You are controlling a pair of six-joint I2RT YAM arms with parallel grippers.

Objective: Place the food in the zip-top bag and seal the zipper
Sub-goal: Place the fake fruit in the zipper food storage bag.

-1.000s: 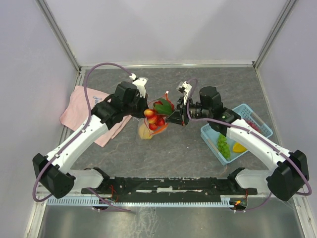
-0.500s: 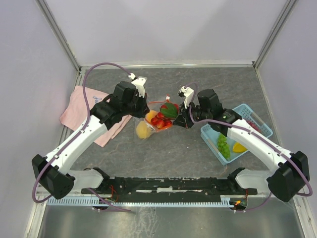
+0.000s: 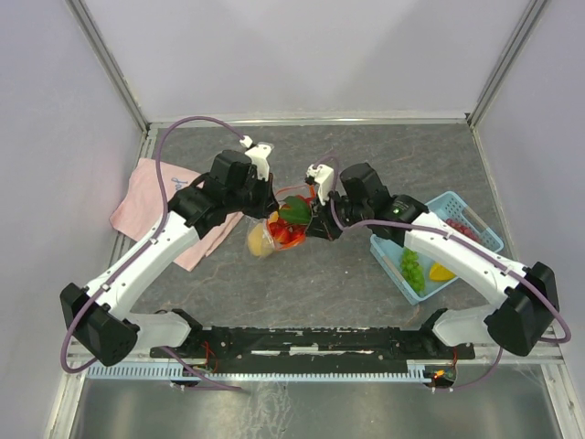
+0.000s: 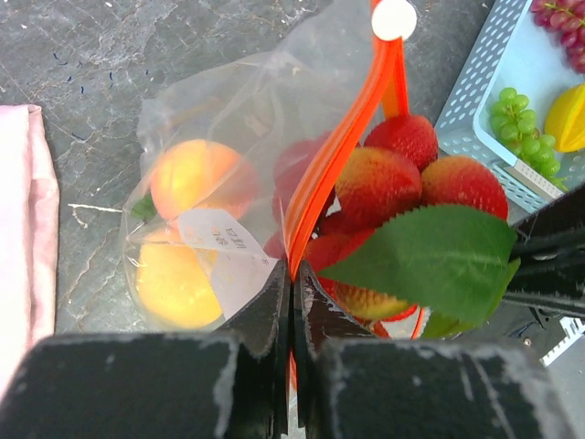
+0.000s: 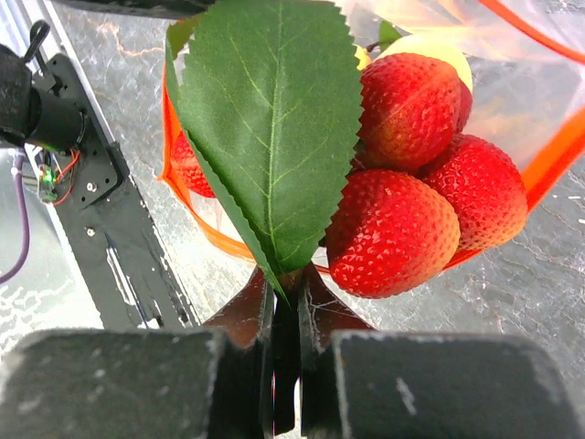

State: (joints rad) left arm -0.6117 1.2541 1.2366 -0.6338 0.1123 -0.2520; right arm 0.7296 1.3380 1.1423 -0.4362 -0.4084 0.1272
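- While the left gripper is pinching the zipper with its jaws pressed together on the orange strip, the bag is sitting mid-desk between the two arms with its mouth open.
- The right gripper is clamping the base of a green leaf, jaws closed on it.
- The red fruits attached to that leaf are sitting in the bag's mouth, between the two sides of the zipper.
- Two orange-yellow round fruits are lying inside the bag, behind its white label.
- Whether the bag is resting on the desk or hanging above it cannot be told.
- The basket is standing to the right, apart from the bag, and is holding green grapes, a yellow piece and red grapes.
- The pink cloth is lying on the left, partly under the left arm.
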